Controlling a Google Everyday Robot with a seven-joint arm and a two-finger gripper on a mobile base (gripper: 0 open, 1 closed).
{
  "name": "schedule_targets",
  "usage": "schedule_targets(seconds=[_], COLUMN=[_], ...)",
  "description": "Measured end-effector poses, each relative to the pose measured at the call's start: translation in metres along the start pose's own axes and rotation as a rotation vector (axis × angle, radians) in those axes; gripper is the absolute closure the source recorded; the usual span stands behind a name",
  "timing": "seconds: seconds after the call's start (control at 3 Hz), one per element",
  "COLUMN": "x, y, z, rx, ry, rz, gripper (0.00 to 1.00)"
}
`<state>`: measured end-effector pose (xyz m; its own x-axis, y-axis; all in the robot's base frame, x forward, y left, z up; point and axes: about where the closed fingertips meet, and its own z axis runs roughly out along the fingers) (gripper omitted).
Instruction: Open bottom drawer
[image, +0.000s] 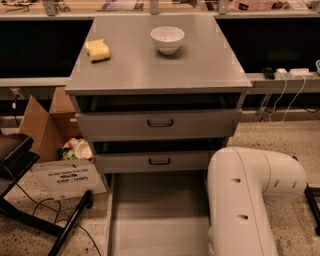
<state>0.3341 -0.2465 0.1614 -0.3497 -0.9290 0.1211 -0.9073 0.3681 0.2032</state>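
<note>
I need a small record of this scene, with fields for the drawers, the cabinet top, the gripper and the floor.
bottom drawer: pulled far out, grey tray showing
upper drawers: top drawer and middle drawer, each with a dark handle at centre
cabinet top: white bowl, yellow sponge
gripper: not in view; only the white arm shows, right of the tray
floor left: cardboard box

The bottom drawer (157, 215) is pulled far out toward us, and it sits low, near the floor. We look down into its tray, which is plain grey and flat with nothing in it. A thin pale wall runs along its left side. Its right side is hidden (a big white arm (250, 200) is in front). Its front and handle are cut off at the bottom edge. The claw cannot be seen.
</note>
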Motion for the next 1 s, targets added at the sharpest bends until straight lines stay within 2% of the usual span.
schedule_targets(seconds=[0.33, 1.0], x=[0.0000, 0.0000], y=[0.0000, 0.0001], z=[0.0000, 0.0001], rx=[0.000, 0.000], ry=[0.000, 0.000], rz=[0.000, 0.000], gripper=[0.51, 0.05])
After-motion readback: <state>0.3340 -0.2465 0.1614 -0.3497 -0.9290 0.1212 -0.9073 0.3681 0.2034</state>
